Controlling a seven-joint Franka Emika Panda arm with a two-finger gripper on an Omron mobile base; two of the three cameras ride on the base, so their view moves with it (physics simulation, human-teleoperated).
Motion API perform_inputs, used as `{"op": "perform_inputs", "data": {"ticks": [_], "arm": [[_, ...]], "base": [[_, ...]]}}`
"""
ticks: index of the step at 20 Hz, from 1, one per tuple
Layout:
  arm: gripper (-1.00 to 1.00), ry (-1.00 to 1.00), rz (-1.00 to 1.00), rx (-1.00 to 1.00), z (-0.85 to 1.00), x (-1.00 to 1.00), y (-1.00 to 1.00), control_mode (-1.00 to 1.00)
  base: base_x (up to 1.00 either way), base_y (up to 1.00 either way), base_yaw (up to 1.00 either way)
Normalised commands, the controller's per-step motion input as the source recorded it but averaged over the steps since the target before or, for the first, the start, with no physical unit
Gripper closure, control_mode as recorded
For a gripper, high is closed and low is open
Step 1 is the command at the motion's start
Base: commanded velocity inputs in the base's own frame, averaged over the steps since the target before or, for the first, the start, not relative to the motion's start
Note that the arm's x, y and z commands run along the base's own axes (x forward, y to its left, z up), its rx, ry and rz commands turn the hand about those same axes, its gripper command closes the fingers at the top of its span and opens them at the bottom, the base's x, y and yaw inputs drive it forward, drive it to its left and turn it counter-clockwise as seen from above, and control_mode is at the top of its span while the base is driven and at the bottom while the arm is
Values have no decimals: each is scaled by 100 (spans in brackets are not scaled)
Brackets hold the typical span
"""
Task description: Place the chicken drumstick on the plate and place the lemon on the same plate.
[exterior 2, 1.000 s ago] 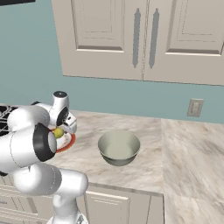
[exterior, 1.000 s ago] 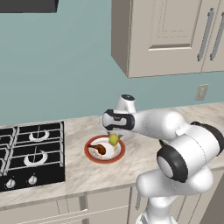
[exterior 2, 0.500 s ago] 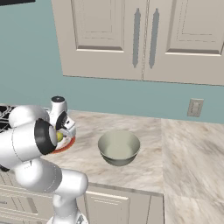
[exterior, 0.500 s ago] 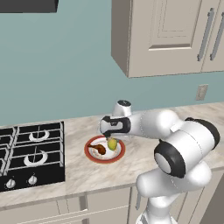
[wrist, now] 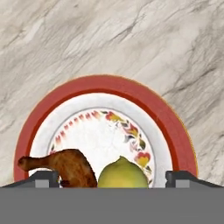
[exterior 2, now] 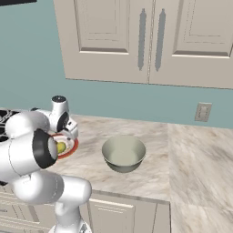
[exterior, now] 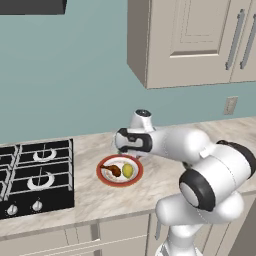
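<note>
One orange-brown roasted chicken drumstick and one yellow-green lemon are lying side by side on the single red-rimmed round plate, between the spread, empty fingers, on the marble bench.

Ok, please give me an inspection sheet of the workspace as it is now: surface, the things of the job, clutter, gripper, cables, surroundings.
Surface: marble-look counter, nothing spilled.
Job's things: chicken drumstick and lemon lie side by side on the plate, the drumstick's thin end over the red rim.
Clutter: grey-green bowl on the counter, apart from the plate.
Gripper: gripper open above the plate, one fingertip on each side of the food, holding nothing.
Cables: nothing seen.
Surroundings: black gas stove beside the plate, wall cabinets above, a wall outlet, teal wall.
</note>
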Motion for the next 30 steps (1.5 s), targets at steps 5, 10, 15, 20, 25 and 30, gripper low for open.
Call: {"op": "perform_inputs", "data": {"ticks": [5, 10, 15, 20, 25, 30], "arm": [[-100, 0, 0, 0, 46, -46, -39, -100], [-100, -4, 5, 0, 34, -98, -64, -100], [-100, 0, 0, -2, 23, -92, -38, -100], [-100, 0, 0, -7, 41, -75, -2, -100], [-100, 0, 0, -7, 47, -59, 0, -100], [-100, 0, 0, -1, 51, -24, -9, -100]], "base": [[0, 0, 0], [0, 0, 0], [0, 0, 0], [0, 0, 0], [0, 0, 0], [0, 0, 0]]}}
